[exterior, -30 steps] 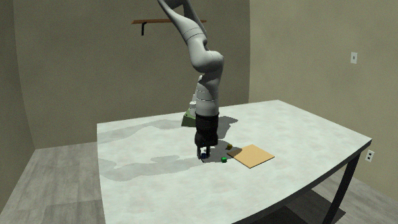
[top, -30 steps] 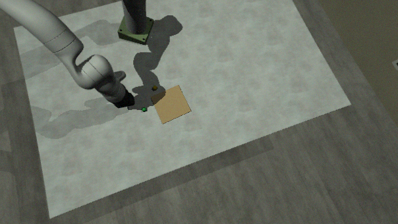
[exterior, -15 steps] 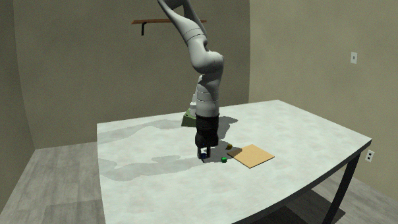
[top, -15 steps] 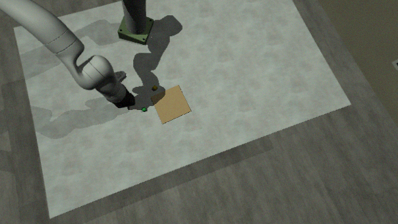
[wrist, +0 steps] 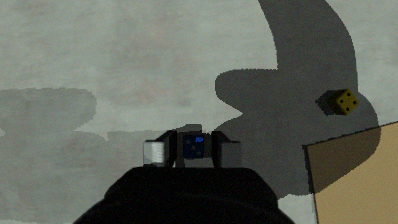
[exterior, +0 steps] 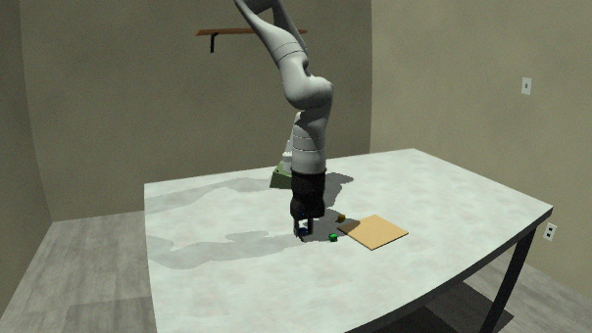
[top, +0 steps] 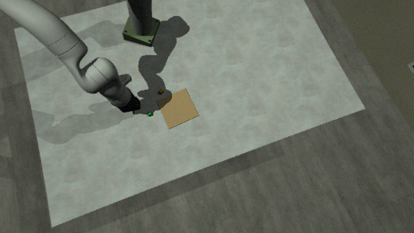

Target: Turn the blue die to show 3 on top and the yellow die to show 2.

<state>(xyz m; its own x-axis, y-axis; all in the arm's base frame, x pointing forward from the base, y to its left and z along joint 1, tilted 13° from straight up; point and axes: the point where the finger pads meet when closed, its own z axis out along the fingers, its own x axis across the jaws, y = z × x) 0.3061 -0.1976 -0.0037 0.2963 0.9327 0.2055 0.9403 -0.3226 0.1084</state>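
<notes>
The blue die (wrist: 195, 146) lies on the table between the fingers of my gripper (wrist: 194, 144), which stands open around it with small gaps on both sides. In the side view the gripper (exterior: 302, 232) points straight down with its fingertips at the table. The yellow die (wrist: 345, 101) lies on the table in the arm's shadow, just off the tan mat's (wrist: 355, 175) corner; its upper face seems to show four pips. The green die (top: 149, 114) lies on the table between the gripper and the mat (top: 178, 108), close to the mat's near-left edge. The mat has no die on it.
The arm's green base (top: 141, 31) stands at the back of the table. The table's front edge (exterior: 441, 289) is well away from the dice.
</notes>
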